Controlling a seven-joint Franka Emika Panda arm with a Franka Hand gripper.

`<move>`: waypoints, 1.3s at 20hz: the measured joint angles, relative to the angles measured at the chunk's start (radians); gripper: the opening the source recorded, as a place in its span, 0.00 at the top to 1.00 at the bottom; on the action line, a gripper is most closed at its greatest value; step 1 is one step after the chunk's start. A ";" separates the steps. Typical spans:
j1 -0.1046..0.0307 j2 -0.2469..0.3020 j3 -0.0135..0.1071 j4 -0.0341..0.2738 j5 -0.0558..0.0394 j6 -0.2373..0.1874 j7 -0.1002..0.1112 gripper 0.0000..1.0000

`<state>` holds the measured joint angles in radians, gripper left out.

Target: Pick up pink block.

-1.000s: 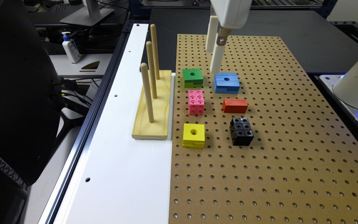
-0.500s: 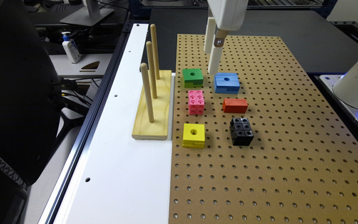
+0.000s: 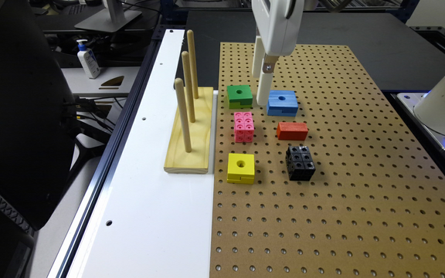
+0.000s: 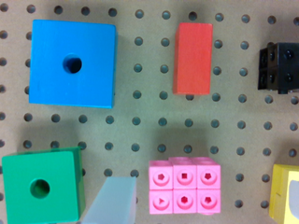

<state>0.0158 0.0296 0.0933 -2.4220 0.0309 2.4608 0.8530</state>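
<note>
The pincer (image 3: 261, 87), its opening undeterminable and nothing grasped, is shown poised between the green block (image 3: 239, 95) and blue block (image 3: 282, 102), while the pink block (image 3: 244, 126), lying untouched just beyond on the pegboard (image 3: 361, 185), is best approached by centring, then descending squarely.

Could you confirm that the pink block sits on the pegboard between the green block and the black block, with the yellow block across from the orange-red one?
Not quite: in the exterior view, the pink block sits between the green block and the yellow block. The black block lies in front of the orange-red block.
</note>
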 joint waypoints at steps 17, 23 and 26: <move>-0.008 0.092 0.000 0.005 -0.0007 0.093 0.000 0.00; -0.011 0.105 0.000 0.006 -0.0008 0.101 0.000 0.00; -0.012 0.122 0.000 0.006 -0.0009 0.118 0.000 0.00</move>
<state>0.0041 0.1511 0.0930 -2.4163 0.0300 2.5790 0.8529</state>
